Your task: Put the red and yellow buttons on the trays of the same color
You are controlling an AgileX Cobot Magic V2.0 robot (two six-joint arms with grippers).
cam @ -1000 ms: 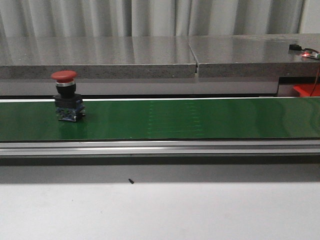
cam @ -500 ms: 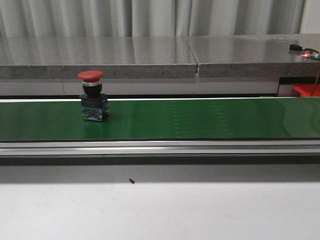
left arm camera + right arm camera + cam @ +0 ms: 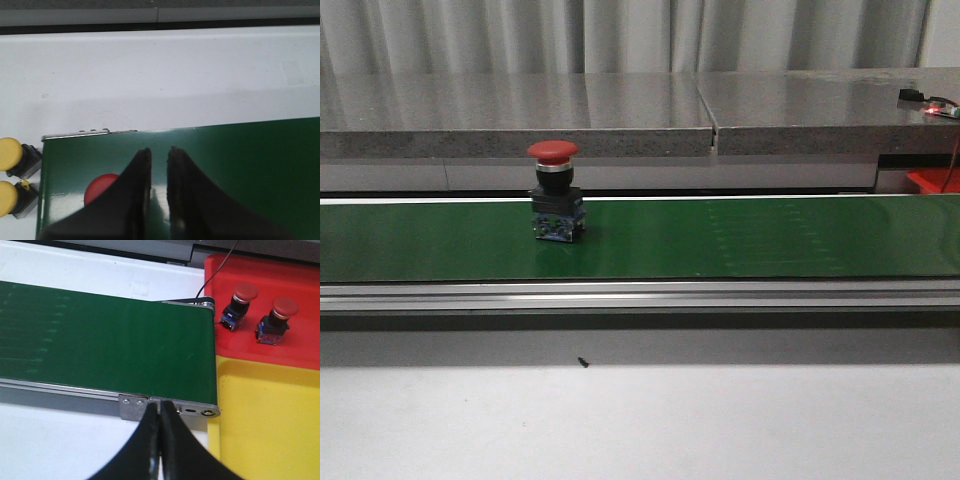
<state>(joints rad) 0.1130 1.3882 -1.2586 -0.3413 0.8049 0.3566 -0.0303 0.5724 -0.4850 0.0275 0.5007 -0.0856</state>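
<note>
Red button [image 3: 555, 192] stands upright on the green conveyor belt [image 3: 720, 238], left of the belt's middle in the front view, its red mushroom cap over a black and blue body. Neither of my arms shows in that view.

Nearest to me, a pale table surface [image 3: 640, 425] carries a small dark speck [image 3: 582, 362]; beyond it runs the belt's metal rail [image 3: 640, 293], then the belt, then a grey stone ledge [image 3: 520, 115] with curtains [image 3: 620, 35] behind.

My left gripper [image 3: 159, 165] hangs over one end of the belt, pointing down, its two dark fingers [image 3: 137, 190] nearly together with only a thin gap, holding nothing. Just beside them on the belt sits a red cap [image 3: 100, 189], partly hidden by a finger. Off the belt's edge stand two yellow buttons [image 3: 11, 170], one beside the other.

My right gripper [image 3: 160, 415] hovers over the other end of the belt, above the metal end plate [image 3: 170, 410], its fingers pressed almost closed and empty. Near it lies the yellow tray [image 3: 270, 415], and past that the red tray [image 3: 300, 315], touching it edge to edge. Two red buttons [image 3: 255, 315] already rest in the red tray, standing upright, apart from each other. A thin dark cable [image 3: 217, 267] crosses the tray's corner.
</note>
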